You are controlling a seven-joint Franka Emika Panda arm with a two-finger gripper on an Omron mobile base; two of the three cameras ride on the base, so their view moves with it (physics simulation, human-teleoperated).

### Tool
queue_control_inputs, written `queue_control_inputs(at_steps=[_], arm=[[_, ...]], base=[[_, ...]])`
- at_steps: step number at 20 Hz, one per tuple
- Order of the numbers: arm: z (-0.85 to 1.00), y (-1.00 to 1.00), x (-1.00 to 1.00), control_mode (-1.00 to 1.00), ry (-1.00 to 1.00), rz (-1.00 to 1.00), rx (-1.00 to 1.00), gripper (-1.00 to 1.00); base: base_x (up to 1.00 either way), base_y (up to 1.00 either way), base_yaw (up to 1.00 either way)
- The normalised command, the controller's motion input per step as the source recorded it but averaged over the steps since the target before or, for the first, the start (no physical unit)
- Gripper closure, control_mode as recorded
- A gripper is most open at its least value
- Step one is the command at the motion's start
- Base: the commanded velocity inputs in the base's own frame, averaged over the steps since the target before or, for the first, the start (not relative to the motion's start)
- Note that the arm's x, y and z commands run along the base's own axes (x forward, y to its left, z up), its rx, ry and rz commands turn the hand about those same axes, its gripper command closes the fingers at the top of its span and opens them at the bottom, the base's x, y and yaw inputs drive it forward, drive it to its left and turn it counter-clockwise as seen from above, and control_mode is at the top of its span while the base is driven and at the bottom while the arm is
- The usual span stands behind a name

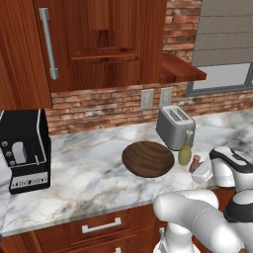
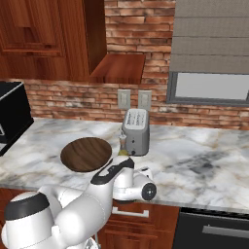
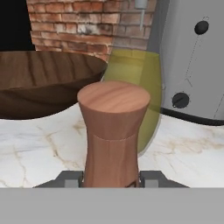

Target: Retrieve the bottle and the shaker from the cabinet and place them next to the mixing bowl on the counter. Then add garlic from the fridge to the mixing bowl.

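Here the shaker [image 3: 113, 131] stands upright on the counter [image 1: 89, 173], between the gripper [image 3: 111, 178] fingertips; whether the claw grips it or has let go, I cannot tell. The bottle [image 3: 140, 83] stands just behind the shaker, in front of the toaster [image 1: 174, 126]. The mixing bowl [image 1: 147, 158] sits just beside both.
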Motion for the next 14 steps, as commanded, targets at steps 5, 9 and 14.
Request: queue_control_inputs(at_steps=[5, 9, 14], arm=[[0.0, 0.0, 0.0, -1.0, 0.0, 0.0, 0.0, -1.0], [0.0, 0.0, 0.0, -1.0, 0.0, 0.0, 0.0, -1.0], [0.15, 0.0, 0.0, -1.0, 0.0, 0.0, 0.0, -1.0]], base=[[0.0, 0.0, 0.0], [0.0, 0.0, 0.0], [0.0, 0.0, 0.0]])
